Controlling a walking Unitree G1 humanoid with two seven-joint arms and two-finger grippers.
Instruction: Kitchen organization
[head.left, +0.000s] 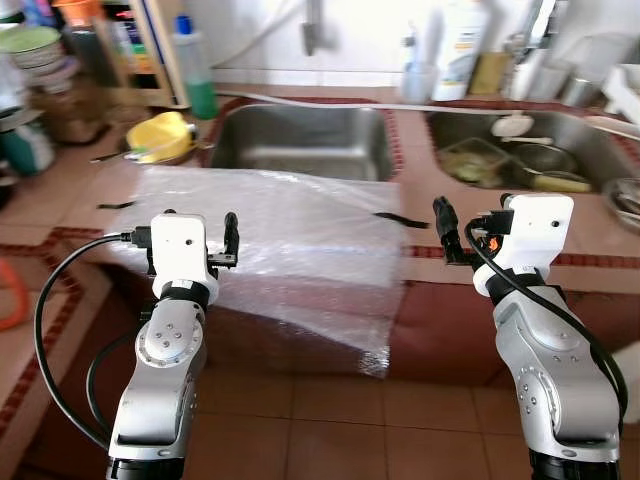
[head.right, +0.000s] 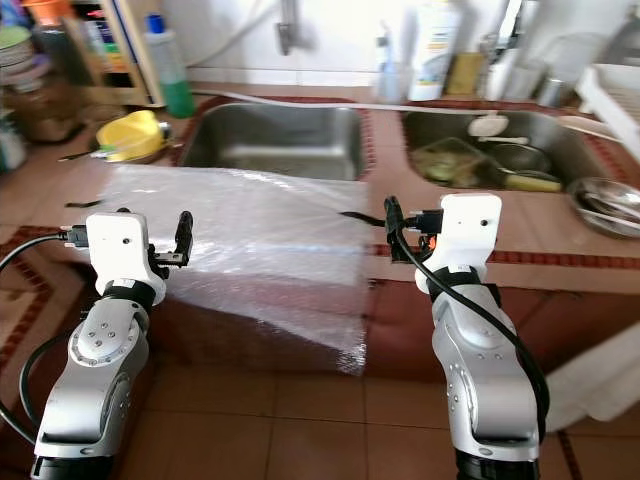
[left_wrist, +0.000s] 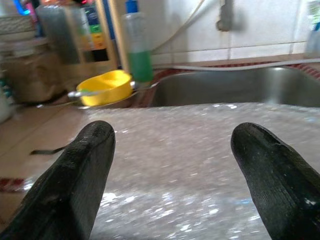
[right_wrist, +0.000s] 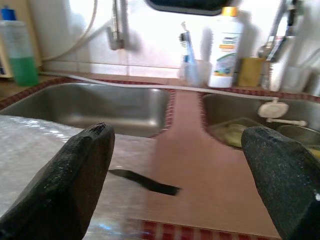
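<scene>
Holding both arms up in front of the counter (head.left: 60, 190), we've got the left gripper (left_wrist: 172, 165) with its fingers (left_wrist: 85, 170) spread apart, hovering just over the near edge of the bubble wrap (head.left: 290, 240) and clamped on nothing. Our right gripper (right_wrist: 182, 170) is spread wide too, empty, off the wrap's right edge, above bare counter. The wrap lies flat in front of the left sink (head.left: 300, 140) and drapes over the counter's front edge. A strip of black tape (right_wrist: 145, 182) sits at the wrap's right edge. A yellow bowl (head.left: 160, 135) sits left of that sink, with a green bottle (head.left: 195, 70) behind it. Right of it is a second sink (head.left: 530, 150) full of dishes, and a white bottle (right_wrist: 225, 45) stands behind the divider.
</scene>
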